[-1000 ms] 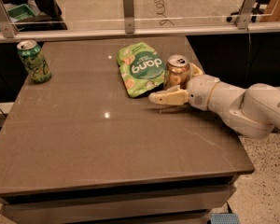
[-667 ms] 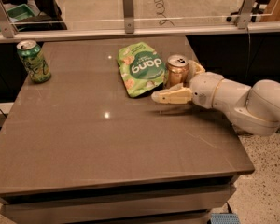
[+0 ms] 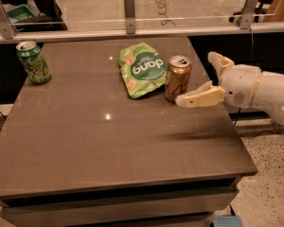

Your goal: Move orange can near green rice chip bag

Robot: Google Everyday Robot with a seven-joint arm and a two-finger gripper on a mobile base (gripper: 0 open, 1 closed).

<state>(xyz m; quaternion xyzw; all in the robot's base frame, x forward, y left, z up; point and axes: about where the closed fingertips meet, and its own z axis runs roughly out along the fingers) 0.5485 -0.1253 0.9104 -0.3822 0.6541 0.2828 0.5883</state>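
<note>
The orange can (image 3: 178, 78) stands upright on the brown table (image 3: 109, 141), its left side right next to the green rice chip bag (image 3: 141, 69), which lies flat. My gripper (image 3: 196, 78) is just right of the can and open. The tip of its near finger (image 3: 199, 98) lies close to the can's base, and its far finger (image 3: 219, 61) points up behind and to the right. Nothing is held.
A green can (image 3: 33, 62) stands at the table's far left corner. A glass barrier with metal posts (image 3: 128, 11) runs along the far edge. The table's right edge (image 3: 236, 126) is just under my arm.
The gripper, which had the can between its fingers, has drawn back to the right. The can stays standing beside the bag.
</note>
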